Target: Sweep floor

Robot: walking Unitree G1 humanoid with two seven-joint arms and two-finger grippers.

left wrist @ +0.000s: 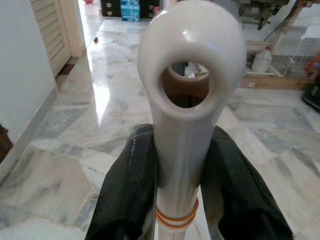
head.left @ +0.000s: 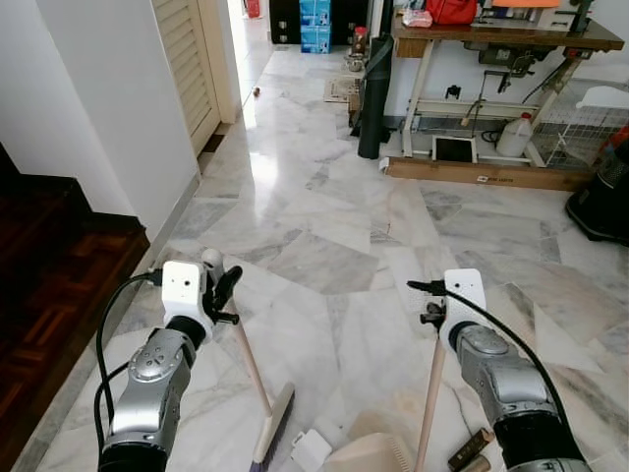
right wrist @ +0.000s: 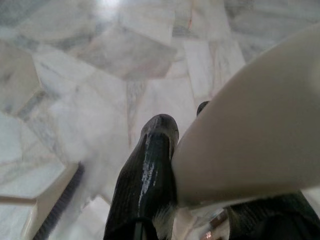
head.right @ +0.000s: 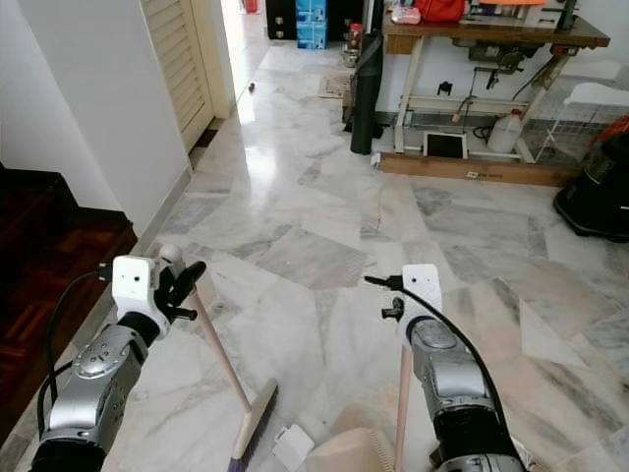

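Observation:
My left gripper (head.left: 222, 287) is shut on the top of a broom handle (left wrist: 192, 75), white plastic with a hanging loop, and its black fingers (left wrist: 127, 190) press it from both sides. The wooden shaft slants down to the broom head (head.left: 274, 425) on the marble floor. My right gripper (head.left: 432, 313) is shut on the pale upright handle (head.left: 429, 393) of a beige dustpan (head.left: 369, 453) that sits low in front of me. In the right wrist view one finger (right wrist: 150, 175) lies against that handle (right wrist: 250, 135). A white scrap (head.left: 310, 449) lies between broom head and dustpan.
A white wall (head.left: 98, 98) and a dark wooden step (head.left: 49, 285) run along my left. Ahead on the right stand a wooden work table (head.left: 491, 41), a black roll (head.left: 373, 98), a white jug (head.left: 513, 136) and a black appliance (head.left: 601, 202). A small brown object (head.left: 470, 449) lies by my right arm.

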